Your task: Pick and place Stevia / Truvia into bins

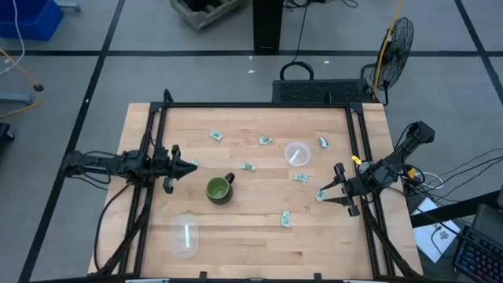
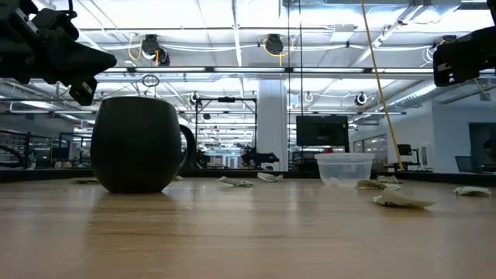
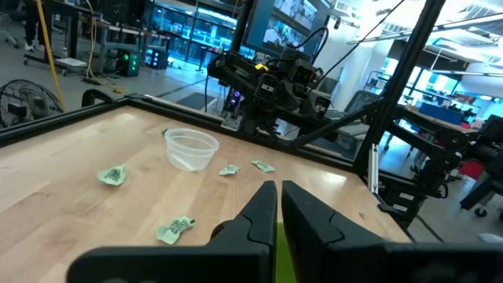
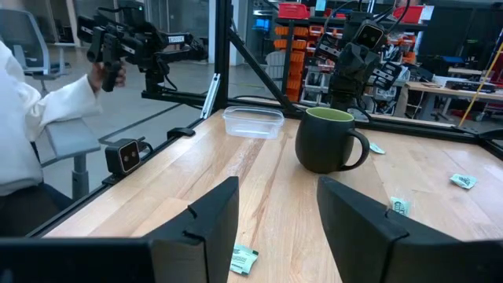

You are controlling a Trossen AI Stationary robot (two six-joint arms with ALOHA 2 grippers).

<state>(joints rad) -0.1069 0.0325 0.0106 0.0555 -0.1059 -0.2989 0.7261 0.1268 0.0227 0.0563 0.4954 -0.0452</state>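
Several pale green sachets [image 1: 249, 167] lie flat and scattered over the wooden table. One clear cup [image 1: 297, 152] stands right of centre, and it also shows in the low view [image 2: 344, 168]. A second clear tub [image 1: 185, 234] sits near the near-left corner. My left gripper [image 1: 191, 167] is shut and hovers left of the dark green mug [image 1: 220, 189], well above the table [image 2: 87, 68]; a sachet [image 1: 194, 163] lies under its tip. My right gripper [image 1: 340, 189] is open at the right side. A sachet [image 4: 244, 258] lies on the table below and between its fingers, untouched.
The mug [image 4: 330, 140] stands mid-table between the two arms. A black frame rail [image 1: 251, 105] runs round the table. A person's white sleeve [image 4: 23, 118] shows beyond the table's near edge. Bare wood lies along the near edge [image 1: 314, 251].
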